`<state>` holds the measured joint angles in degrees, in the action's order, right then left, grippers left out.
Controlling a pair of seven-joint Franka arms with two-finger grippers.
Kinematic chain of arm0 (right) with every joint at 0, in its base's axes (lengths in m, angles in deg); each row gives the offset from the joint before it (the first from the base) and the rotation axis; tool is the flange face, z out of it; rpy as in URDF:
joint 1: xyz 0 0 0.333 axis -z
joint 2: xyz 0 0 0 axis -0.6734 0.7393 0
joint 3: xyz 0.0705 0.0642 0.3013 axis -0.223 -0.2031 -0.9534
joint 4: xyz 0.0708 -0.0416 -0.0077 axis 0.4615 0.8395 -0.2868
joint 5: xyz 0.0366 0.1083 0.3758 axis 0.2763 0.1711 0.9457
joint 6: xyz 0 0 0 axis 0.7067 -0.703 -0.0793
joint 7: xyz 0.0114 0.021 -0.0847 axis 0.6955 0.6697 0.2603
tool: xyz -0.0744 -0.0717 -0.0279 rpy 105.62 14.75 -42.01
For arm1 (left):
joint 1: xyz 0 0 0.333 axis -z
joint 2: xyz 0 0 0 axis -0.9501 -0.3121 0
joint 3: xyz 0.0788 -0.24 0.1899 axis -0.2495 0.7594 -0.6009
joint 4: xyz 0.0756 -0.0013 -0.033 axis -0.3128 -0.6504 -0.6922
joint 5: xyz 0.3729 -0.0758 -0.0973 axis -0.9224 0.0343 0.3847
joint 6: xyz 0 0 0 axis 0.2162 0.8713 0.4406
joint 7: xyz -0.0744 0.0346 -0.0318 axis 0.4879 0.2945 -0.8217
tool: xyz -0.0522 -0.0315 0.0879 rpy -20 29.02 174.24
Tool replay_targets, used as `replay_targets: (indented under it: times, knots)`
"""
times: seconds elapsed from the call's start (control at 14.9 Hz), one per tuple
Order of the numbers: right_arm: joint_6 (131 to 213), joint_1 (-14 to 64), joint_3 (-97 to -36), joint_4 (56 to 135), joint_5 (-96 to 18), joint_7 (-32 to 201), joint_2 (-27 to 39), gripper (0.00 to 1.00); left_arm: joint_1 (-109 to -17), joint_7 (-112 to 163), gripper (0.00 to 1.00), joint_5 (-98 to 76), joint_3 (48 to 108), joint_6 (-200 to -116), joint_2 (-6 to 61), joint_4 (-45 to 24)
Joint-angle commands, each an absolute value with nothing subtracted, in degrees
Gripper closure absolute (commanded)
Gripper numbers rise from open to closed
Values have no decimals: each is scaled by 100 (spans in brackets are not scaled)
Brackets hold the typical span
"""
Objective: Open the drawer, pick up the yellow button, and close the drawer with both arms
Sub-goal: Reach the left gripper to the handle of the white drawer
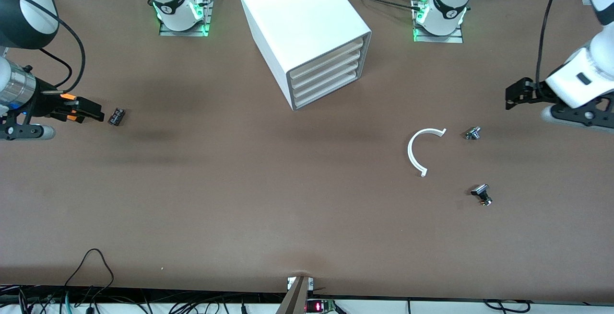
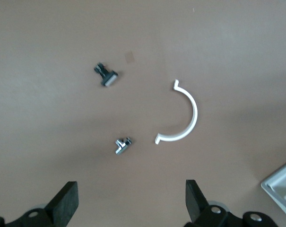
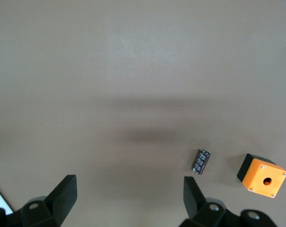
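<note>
The white cabinet (image 1: 307, 26) stands at the robots' side of the table, midway between the two bases. Its topmost drawer (image 1: 328, 54) is shut, flush with the three drawers below it. The button is in view. My right gripper (image 1: 95, 111) hangs open and empty over the table at the right arm's end, next to a small dark cylinder (image 1: 116, 116). In the right wrist view its fingers (image 3: 62, 194) stand wide apart over bare table. My left gripper (image 1: 512, 97) hangs open and empty at the left arm's end; its fingers (image 2: 67, 201) are wide apart too.
A white half ring (image 1: 422, 148) and two small silver-black metal parts (image 1: 473, 133) (image 1: 482, 194) lie near the left gripper and show in the left wrist view too (image 2: 187, 116). The button, an orange-and-black box with a hole (image 3: 262, 176), lies beside the dark cylinder (image 3: 201, 161).
</note>
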<state>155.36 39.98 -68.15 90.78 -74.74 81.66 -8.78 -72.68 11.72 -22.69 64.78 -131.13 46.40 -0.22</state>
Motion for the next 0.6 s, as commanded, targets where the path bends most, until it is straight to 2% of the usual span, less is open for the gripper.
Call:
replay_targets:
  times: [0.0, 0.27, 0.54]
  knots:
    - [15574, 3803, -6904, 9107, -7515, 8389, -807, 0, -7269, 1134, 0, -2086, 6491, -12790, 4228, 77]
    - [15609, 3758, -6913, 9089, -7472, 8855, -771, 0, -7366, 1107, 0, -1234, 6473, -12492, 3928, -29]
    - [15575, 3583, -6931, 8808, -7437, 9251, -684, 0, -7357, 1099, 0, 335, 6482, -12368, 3708, -739]
